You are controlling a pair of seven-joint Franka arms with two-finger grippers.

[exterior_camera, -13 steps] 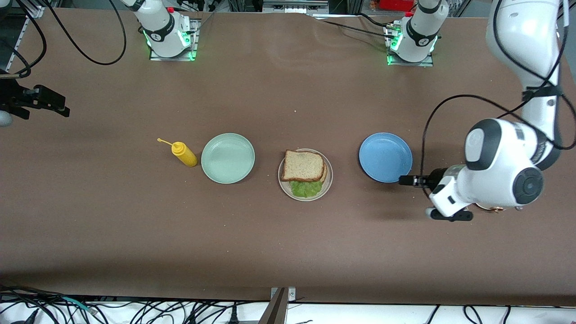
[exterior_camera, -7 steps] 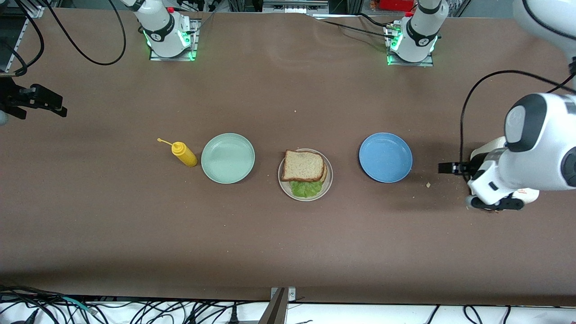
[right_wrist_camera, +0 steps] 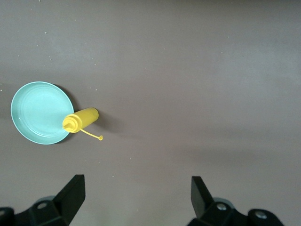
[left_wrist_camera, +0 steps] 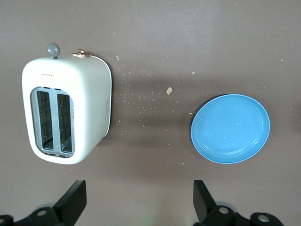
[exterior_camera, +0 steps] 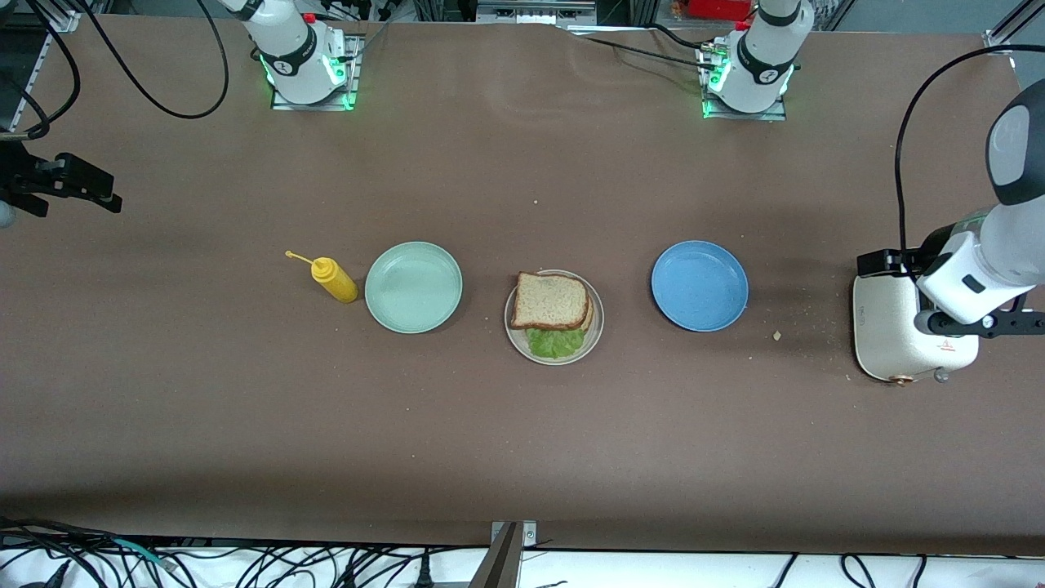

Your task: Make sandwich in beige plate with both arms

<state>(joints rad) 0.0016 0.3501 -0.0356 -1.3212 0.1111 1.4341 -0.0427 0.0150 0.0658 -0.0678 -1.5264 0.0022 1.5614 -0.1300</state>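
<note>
Brown surface [exterior_camera: 522, 457]: sandwich [exterior_camera: 552, 304] done on beige plate [exterior_camera: 594, 327]; left hand [left_wrist_camera: 136, 205] pulled back over toaster [exterior_camera: 890, 327], right hand [right_wrist_camera: 136, 202] parked, both wide open, empty.

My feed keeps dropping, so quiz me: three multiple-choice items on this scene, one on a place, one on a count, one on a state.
1. Where is the sandwich?
A. on the blue plate
B. on the beige plate
C. on the bare table

2. How many plates are on the table?
A. two
B. three
C. four

3. How do the left gripper's jaws stand?
A. open, empty
B. shut on bread
C. shut on the toaster

Answers:
1 B: bread and lettuce lie on the beige plate.
2 B: green plate, beige plate, blue plate.
3 A: the jaws are spread apart over the table near the toaster, with nothing between them.
</note>
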